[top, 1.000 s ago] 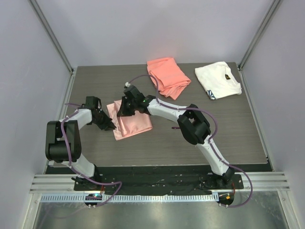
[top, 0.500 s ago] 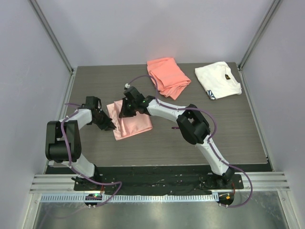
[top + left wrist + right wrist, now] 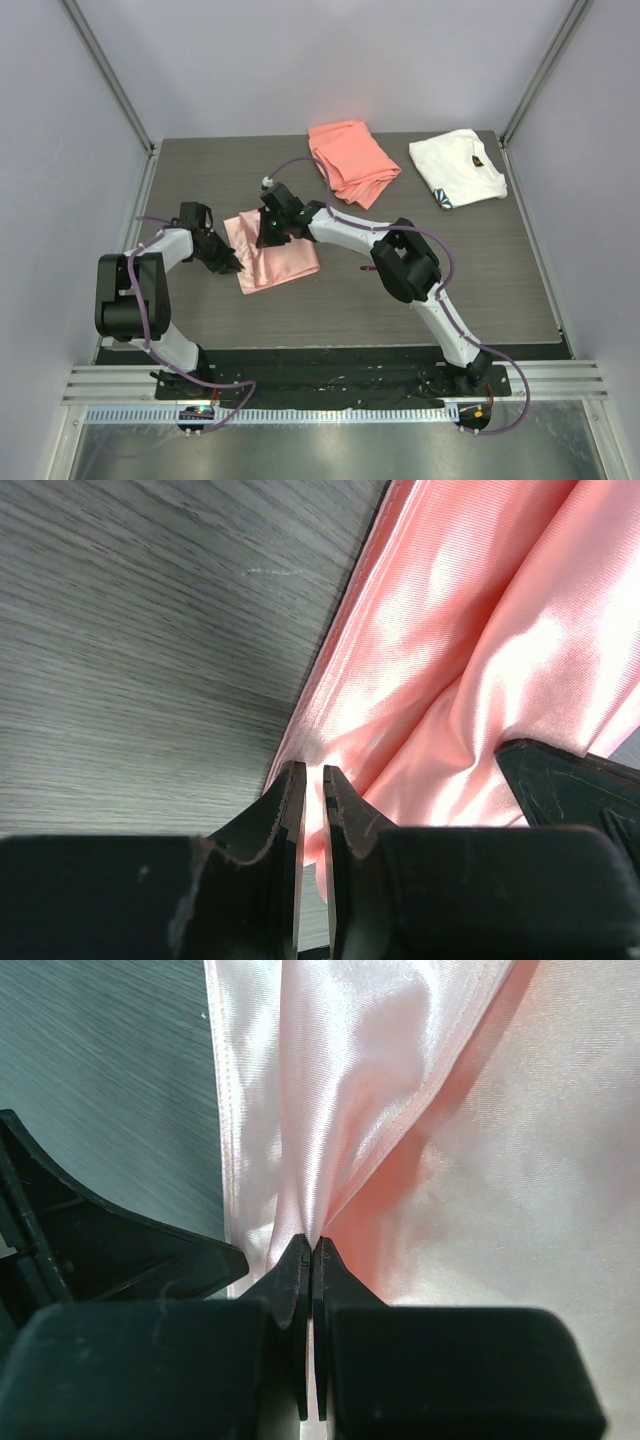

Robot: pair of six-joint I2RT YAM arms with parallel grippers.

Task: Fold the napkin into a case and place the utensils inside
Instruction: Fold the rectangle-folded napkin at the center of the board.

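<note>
While both arms are reaching toward the left middle of the dark wood-grain table (image 3: 450, 270), the left gripper (image 3: 228, 262) is lying low at the near-left edge of the glossy pale-pink satin napkin (image 3: 285, 258), jaws nearly closed and pinching that edge. The right gripper (image 3: 268, 238) is angling down over the far part, clamping tight on a raised ridge of cloth. The napkin is lying folded and wrinkled between them.

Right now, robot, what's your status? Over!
Left gripper pinching the napkin edge. Right gripper shut on a napkin fold. Only the end of a utensil in sight. Coral cloth and white cloth lie well clear, far side.
</note>
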